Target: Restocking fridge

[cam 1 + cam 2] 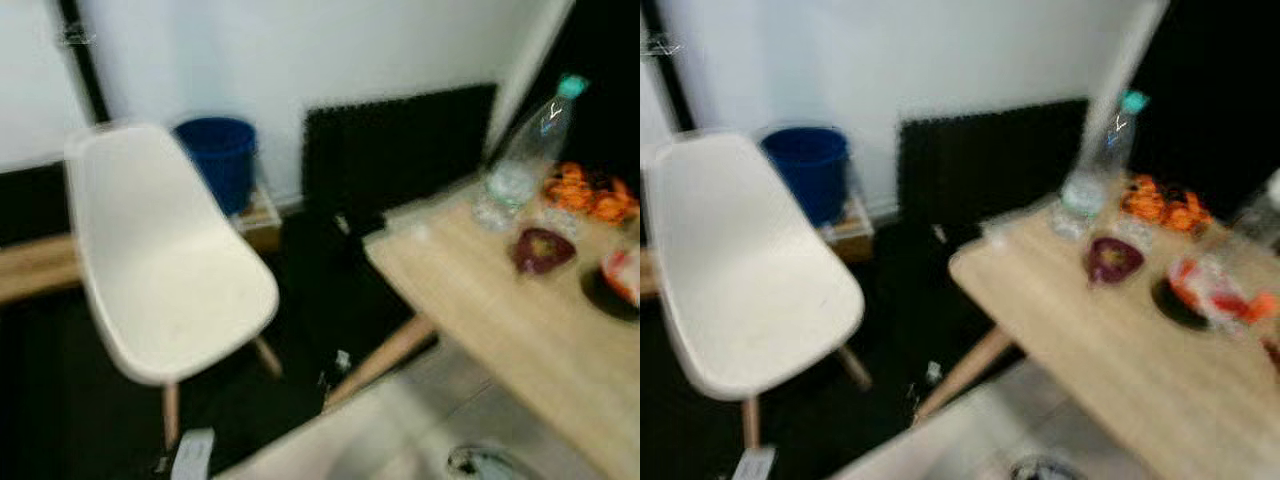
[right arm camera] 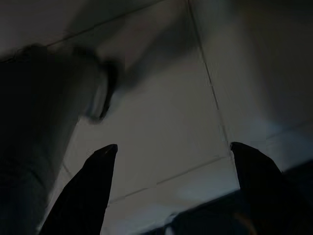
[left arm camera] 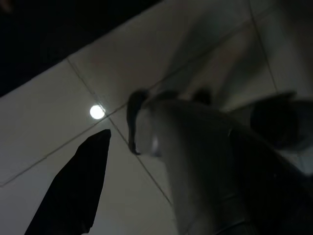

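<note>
On the left stands a white chair [image 1: 165, 260], a blue bin [image 1: 218, 155] behind it by the wall. To the right is the table [image 1: 1110, 340], with the groceries along its far edge: an upright bottle [image 1: 525, 155] at the far corner, a dark red item [image 1: 1112, 258] just beside it, orange-and-black objects [image 1: 1162, 205] behind, and a red-and-white packet [image 1: 1210, 285] nearer the right edge. Both arms hang low over floor tiles. The right hand [image 2: 171, 147] is spread wide, empty; on the left hand [image 3: 78, 181] I see one finger, so I cannot tell its state. The goods lie ahead and to the right, so I judge the right arm nearer. The right eye view shows the packet more fully.
</note>
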Motion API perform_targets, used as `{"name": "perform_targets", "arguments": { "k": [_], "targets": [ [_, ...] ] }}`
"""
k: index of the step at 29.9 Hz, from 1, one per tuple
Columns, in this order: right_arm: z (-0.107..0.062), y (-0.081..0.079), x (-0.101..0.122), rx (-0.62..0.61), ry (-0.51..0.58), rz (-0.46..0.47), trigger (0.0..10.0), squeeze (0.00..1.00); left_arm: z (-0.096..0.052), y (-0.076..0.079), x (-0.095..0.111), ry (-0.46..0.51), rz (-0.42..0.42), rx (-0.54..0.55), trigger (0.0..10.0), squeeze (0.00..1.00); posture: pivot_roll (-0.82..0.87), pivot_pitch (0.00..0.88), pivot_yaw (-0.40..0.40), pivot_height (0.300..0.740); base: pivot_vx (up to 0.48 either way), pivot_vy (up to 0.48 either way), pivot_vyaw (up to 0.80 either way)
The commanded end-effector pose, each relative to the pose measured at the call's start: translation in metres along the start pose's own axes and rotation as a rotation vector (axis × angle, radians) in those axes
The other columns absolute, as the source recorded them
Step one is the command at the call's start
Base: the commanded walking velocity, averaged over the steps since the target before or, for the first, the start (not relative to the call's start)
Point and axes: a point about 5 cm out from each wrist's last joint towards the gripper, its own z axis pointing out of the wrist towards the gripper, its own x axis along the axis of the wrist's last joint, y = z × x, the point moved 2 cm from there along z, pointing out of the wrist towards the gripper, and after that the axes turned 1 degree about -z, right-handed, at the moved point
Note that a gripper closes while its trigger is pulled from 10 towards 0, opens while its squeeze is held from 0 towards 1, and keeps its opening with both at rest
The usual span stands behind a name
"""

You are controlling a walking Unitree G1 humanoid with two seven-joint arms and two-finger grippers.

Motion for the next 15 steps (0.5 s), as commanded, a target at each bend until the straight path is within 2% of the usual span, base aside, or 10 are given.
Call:
{"name": "perform_targets", "arguments": {
  "k": [1,15],
  "targets": [
    [-0.0020,0.0087,-0.0039,-0.027,-0.013,0.000,10.0,0.00,-0.0010,0.0039,-0.0168,-0.055,-0.015,-0.006,10.0,0.00,0.08,0.010,-0.089,0.740,0.000,0.000,-0.72],
    [-0.0029,0.0117,-0.0055,-0.028,-0.021,-0.002,10.0,0.00,-0.0013,0.0028,-0.0171,-0.050,-0.029,0.002,10.0,0.00,0.08,0.015,-0.090,0.740,0.000,0.000,-0.71]
  ]
}}
